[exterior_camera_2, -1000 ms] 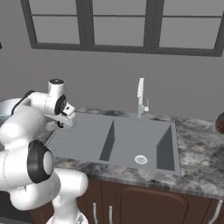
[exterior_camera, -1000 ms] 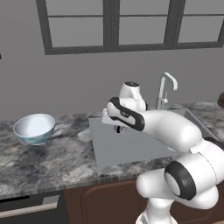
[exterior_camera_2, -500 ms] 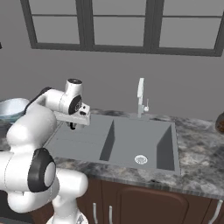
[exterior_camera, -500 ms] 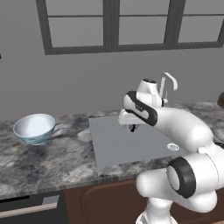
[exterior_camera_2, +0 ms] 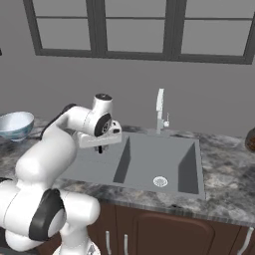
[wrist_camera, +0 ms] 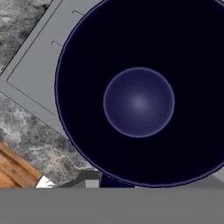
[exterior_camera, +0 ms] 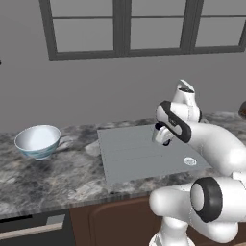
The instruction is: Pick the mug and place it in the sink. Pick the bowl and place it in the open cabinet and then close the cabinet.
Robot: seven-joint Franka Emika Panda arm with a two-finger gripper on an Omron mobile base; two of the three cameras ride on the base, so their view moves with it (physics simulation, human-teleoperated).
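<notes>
A grey marbled table (exterior_camera: 57, 182) runs under the window. The bowl (exterior_camera: 38, 141) sits on it at the left, well apart from the sink (exterior_camera_2: 159, 164) set into it.

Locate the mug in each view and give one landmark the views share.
Left base view: mug right of centre, under the gripper, over the sink.
Right base view: mug left of centre, over the drainboard.
Hand view: mug, dark inside, centre and right.
Shared landmark: the sink.
</notes>
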